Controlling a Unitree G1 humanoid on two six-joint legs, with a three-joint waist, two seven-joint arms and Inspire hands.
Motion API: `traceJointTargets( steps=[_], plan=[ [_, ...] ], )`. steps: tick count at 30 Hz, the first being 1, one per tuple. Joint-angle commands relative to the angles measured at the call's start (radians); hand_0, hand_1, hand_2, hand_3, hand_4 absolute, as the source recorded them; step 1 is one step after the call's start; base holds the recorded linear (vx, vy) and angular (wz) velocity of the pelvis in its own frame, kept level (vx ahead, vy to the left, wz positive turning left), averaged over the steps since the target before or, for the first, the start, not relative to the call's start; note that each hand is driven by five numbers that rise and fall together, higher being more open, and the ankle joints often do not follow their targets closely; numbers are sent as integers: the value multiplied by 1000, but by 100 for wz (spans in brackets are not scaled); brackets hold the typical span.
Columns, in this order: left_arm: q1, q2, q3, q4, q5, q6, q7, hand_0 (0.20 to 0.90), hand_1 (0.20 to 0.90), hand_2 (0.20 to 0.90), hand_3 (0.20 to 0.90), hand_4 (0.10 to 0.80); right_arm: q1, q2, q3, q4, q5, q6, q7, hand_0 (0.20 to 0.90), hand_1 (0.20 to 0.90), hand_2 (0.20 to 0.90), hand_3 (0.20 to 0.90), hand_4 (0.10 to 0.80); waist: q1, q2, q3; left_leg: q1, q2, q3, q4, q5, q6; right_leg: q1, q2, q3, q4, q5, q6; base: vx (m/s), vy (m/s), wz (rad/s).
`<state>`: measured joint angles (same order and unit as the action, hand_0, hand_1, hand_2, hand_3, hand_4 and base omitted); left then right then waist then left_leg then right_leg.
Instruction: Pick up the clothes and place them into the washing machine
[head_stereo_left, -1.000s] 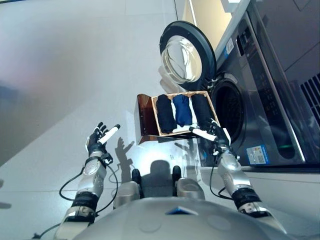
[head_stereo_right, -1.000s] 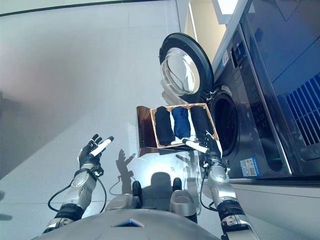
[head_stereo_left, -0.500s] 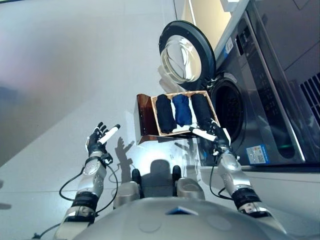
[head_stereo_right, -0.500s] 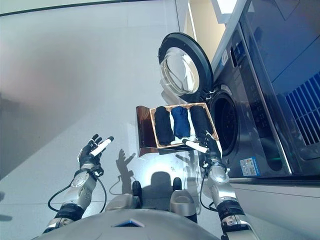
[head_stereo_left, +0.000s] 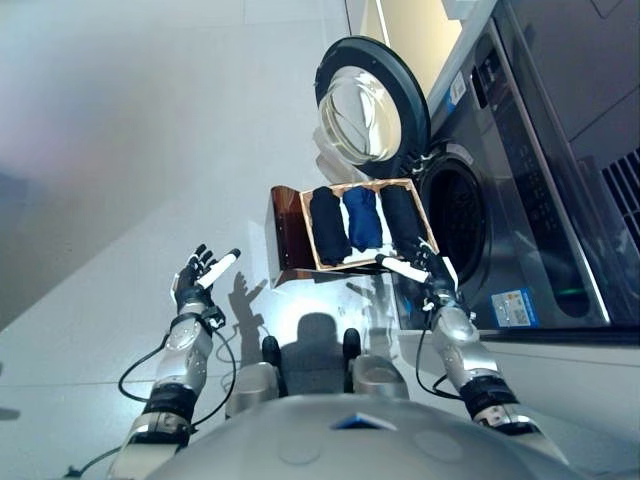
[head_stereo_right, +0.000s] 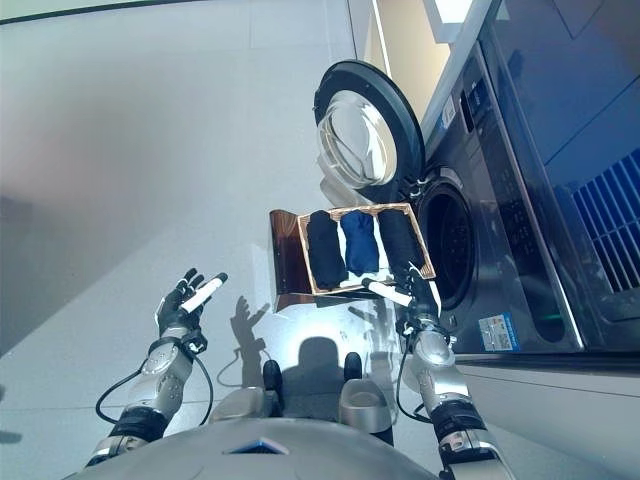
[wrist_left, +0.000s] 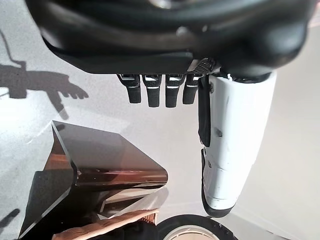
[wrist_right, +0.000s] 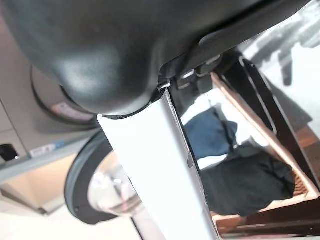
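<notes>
Holding three folded clothes (head_stereo_left: 362, 222), a basket (head_stereo_left: 285, 232) stands beside the washing machine (head_stereo_left: 520, 190).

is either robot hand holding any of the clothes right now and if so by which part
Nothing is held. The left hand hangs open over the floor, and the right hand is open beside the wooden tray, where three dark folded clothes lie.

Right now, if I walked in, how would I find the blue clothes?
Find the big washing machine with its round door swung open. Just in front of its opening sits a brown tray holding three rolled bundles in a row. The blue clothes are the middle bundle, and the bundles on either side are black.
</notes>
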<state>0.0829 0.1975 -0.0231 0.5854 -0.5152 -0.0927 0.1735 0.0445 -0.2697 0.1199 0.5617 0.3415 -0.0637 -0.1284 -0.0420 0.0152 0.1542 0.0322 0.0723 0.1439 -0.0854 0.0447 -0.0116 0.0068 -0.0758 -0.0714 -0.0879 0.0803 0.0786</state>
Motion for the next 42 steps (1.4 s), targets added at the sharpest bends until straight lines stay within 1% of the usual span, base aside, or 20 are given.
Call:
traceJointTargets(
  steps=[1,6,11,13,16,18,21,23,25,27,29,31,32,34,36,37,39,40,41,42],
  plan=[
    [-105,52,-13,-63,1,-65,0,900,900,900,900,800,-74,-12,-27,-96,4,-55,4,900,900,900,900,800,8,-8,-5,51,-17,-12,-2,-58,-51,49,-53,-29,1,-55,80,39,18,0],
    [-106,57,-17,-65,5,-63,0,900,900,900,900,800,-71,-13,-38,-97,9,-53,1,900,900,900,900,800,7,-15,-5,50,-24,-14,-2,-67,-40,51,-59,-25,7,-51,83,31,39,0],
    [-109,65,-16,-73,0,-63,0,900,900,900,900,800,-81,-14,-40,-87,23,-54,6,900,900,900,900,800,17,-13,10,59,-37,-22,9,-74,-10,5,-74,-3,124,-86,85,19,93,-2],
    [-110,67,-14,-74,-1,-64,-1,900,900,900,900,800,-84,-14,-41,-88,26,-54,13,900,900,900,900,800,16,-14,16,45,-52,-30,48,-93,4,-6,-87,-1,170,-89,93,30,134,0],
    [-118,76,-12,-74,4,-66,-3,900,900,900,900,800,-85,-18,-56,-92,36,-54,20,900,900,900,900,800,6,-13,25,23,-87,-44,90,-112,25,-34,-121,2,248,-32,107,39,202,6],
    [-118,84,-10,-78,7,-65,-3,900,900,900,900,800,-85,-15,-62,-96,55,-57,22,900,900,900,900,800,-2,-4,30,21,-100,-53,93,-117,36,-64,-128,15,301,-13,103,31,191,16],
    [-110,95,-1,-87,16,-59,-5,900,900,900,900,800,-83,-11,-61,-95,61,-57,26,900,900,900,900,800,-7,10,41,34,-107,-50,87,-127,52,-120,-120,26,401,-24,85,26,190,7],
    [-101,101,16,-89,16,-57,0,900,900,900,900,800,-80,-4,-56,-91,61,-54,29,900,900,900,900,800,-5,14,56,46,-111,-39,84,-135,63,-157,-117,10,467,-14,80,20,150,-1],
    [-86,104,29,-94,22,-54,-6,900,900,900,900,800,-74,-1,-55,-89,60,-48,35,900,900,900,900,800,-2,14,62,65,-114,-26,74,-141,67,-187,-123,-4,490,-1,80,58,93,-15],
    [-78,105,32,-96,24,-53,-11,900,900,900,900,800,-70,-1,-58,-85,60,-47,36,900,900,900,900,800,-2,14,64,75,-117,-19,68,-145,66,-200,-127,-13,473,8,81,60,36,-19],
    [-72,107,34,-96,22,-52,-16,900,900,900,900,800,-67,-4,-69,-79,61,-44,35,900,900,900,900,800,-7,17,70,80,-115,-17,64,-149,58,-222,-132,-24,417,23,88,76,-14,-10],
    [-72,109,35,-93,21,-53,-20,900,900,900,900,800,-67,-7,-74,-78,61,-44,32,900,900,900,900,800,-20,17,78,83,-109,-22,62,-152,46,-251,-139,-11,324,52,105,151,-78,-6],
    [-72,110,37,-95,19,-53,-17,900,900,900,900,800,-66,-6,-78,-79,63,-44,31,900,900,900,900,800,-32,6,82,95,-108,-26,54,-157,31,-275,-146,9,211,101,126,220,-119,-7],
    [-70,109,37,-97,22,-52,-18,900,900,900,900,800,-61,-5,-78,-83,60,-42,31,900,900,900,900,800,-42,-2,85,116,-102,-29,46,-163,17,-295,-150,18,137,147,144,227,-124,-3],
    [-68,106,39,-95,24,-52,-21,900,900,900,900,800,-54,-7,-76,-88,51,-40,35,900,900,900,900,800,-48,-9,86,139,-95,-35,38,-174,8,-299,-148,28,102,166,154,205,-118,13],
    [-68,105,38,-90,23,-52,-20,900,900,900,900,800,-52,-7,-75,-89,49,-39,36,900,900,900,900,800,-52,-13,86,153,-91,-42,35,-180,4,-309,-141,44,93,171,156,211,-132,28],
    [-68,103,36,-90,22,-51,-19,900,900,900,900,800,-47,-7,-73,-92,46,-37,37,900,900,900,900,800,-53,-15,87,169,-85,-48,31,-185,0,-313,-135,51,92,176,159,177,-137,43],
    [-63,98,33,-94,21,-50,-16,900,900,900,900,800,-38,-10,-68,-93,42,-34,40,900,900,900,900,800,-54,-20,87,197,-69,-60,25,-188,-10,-328,-128,51,122,179,161,192,-191,26],
    [-62,95,31,-94,20,-49,-19,900,900,900,900,800,-31,-8,-70,-97,45,-34,43,900,900,900,900,800,-52,-19,81,203,-59,-69,27,-187,-17,-323,-121,44,137,151,152,192,-193,1],
    [-61,94,30,-94,20,-49,-19,900,900,900,900,800,-30,-8,-70,-97,45,-34,43,900,900,900,900,800,-53,-19,81,204,-57,-70,26,-187,-17,-323,-121,42,139,149,151,191,-252,-28]
  ],
)
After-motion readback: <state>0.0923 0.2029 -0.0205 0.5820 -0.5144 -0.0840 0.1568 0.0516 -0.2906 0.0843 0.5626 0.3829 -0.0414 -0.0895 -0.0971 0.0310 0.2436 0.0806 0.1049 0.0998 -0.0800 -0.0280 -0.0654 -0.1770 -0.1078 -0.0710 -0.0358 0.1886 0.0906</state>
